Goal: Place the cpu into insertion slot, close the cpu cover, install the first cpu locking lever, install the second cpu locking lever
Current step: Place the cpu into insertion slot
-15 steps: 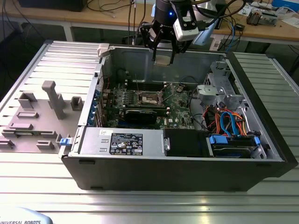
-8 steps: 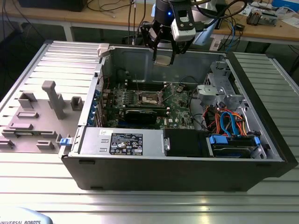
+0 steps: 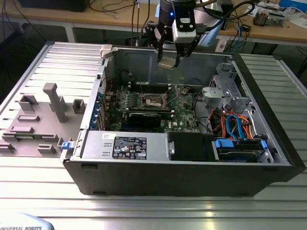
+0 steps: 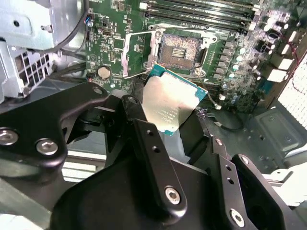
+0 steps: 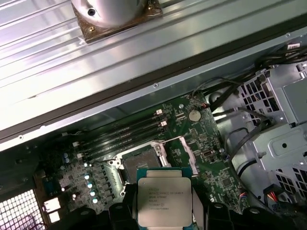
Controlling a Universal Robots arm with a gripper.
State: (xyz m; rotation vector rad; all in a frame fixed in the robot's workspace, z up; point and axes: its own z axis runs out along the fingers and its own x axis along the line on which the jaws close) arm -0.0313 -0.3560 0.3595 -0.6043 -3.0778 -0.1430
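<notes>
1. Gripper (image 4: 170, 122): jaws closed down to chip width and clamped on two opposite edges of the cpu (image 4: 169, 101). Its metal top faces the camera in both wrist views.
2. The cpu is in the air above the open computer case (image 3: 268, 158), well apart from the board below and touching nothing but the fingers (image 4: 144, 139).
3. Insertion slot (image 4: 180, 49) is beyond the chip, empty, contact field bare.
4. The cpu cover (image 4: 128, 53) is swung open and lies just beside the slot, not over it.
5. Green motherboard (image 4: 240, 72) surrounds the slot. The memory slots (image 4: 201, 7) run along one side, and a coin cell (image 4: 103, 72) sits near the open cover.
6. Exterior view: the gripper (image 3: 169, 61) holds the chip (image 3: 168, 63) high, near the top of the case's far wall, with the slot (image 3: 154, 100) below it. A black card (image 3: 144, 117) lies on the near side of the slot, and a power supply box (image 3: 124, 143) sits at the case's near edge. The case rests on a ribbed metal table (image 3: 144, 211).
</notes>
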